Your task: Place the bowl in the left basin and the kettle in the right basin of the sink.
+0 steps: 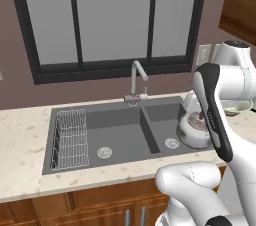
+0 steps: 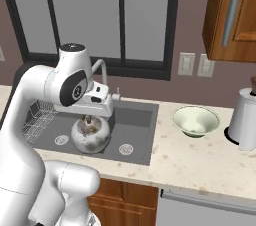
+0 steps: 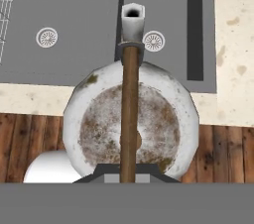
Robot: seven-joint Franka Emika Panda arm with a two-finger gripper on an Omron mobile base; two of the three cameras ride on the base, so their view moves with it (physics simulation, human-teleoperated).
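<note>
While closed, fingers [image 3: 128, 174] grip the kettle's [image 3: 130, 119] handle.

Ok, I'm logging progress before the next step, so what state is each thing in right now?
Squat silvery tarnished kettle: lifted by its handle, hanging over the sink's front edge.
Tool: shut on the kettle's handle.
Wide pale cream bowl: upright, empty, on the counter right of the sink.
Wider left basin with wire rack: no bowl in it yet.
Narrower right basin: no kettle in it yet.
Curved chrome faucet: no water running.
</note>
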